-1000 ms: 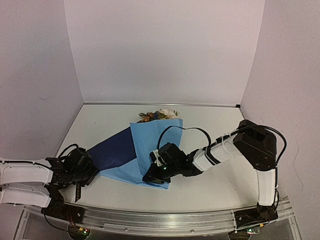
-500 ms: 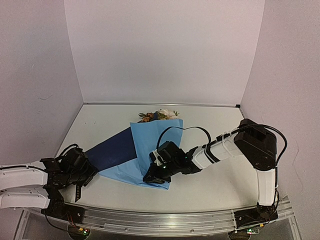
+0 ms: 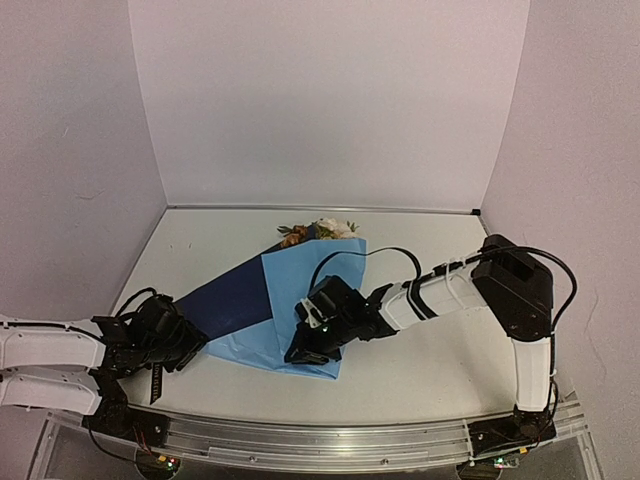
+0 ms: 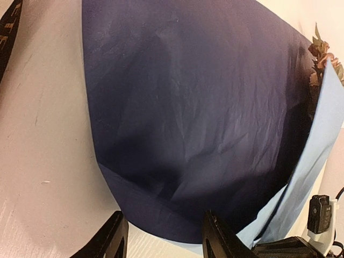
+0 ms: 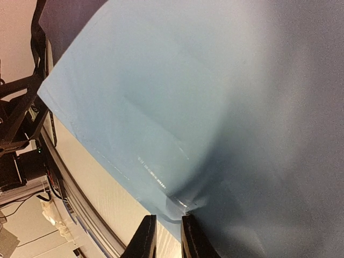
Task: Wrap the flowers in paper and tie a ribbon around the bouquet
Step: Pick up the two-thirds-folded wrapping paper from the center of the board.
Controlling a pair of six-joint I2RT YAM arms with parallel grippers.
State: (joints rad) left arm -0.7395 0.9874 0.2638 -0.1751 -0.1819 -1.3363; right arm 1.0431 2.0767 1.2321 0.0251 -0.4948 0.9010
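Observation:
The paper (image 3: 300, 290) lies mid-table, its light blue face folded over the flowers (image 3: 322, 230), whose cream and orange blooms show at the far end. A dark navy flap (image 3: 235, 295) spreads out to the left. My left gripper (image 3: 190, 338) is open at the flap's near-left tip. In the left wrist view its gripper (image 4: 164, 239) has the navy paper (image 4: 193, 118) edge just ahead of the jaws. My right gripper (image 3: 303, 352) sits at the light blue sheet's near edge. In the right wrist view its gripper (image 5: 167, 236) is nearly closed, pinching the puckered paper (image 5: 188, 107) edge. The black ribbon (image 4: 9, 32) lies left of the flap.
A metal rail (image 3: 330, 440) runs along the table's near edge, close behind both grippers. Pale walls enclose the left, back and right sides. The right arm's black cable (image 3: 365, 253) arcs above the paper. Dried blooms (image 4: 317, 54) peek past the navy flap.
My left gripper has moved slightly right, toward the navy flap's tip. My right gripper has shifted a little left and away along the light blue edge, and the fold has stayed about where it was.

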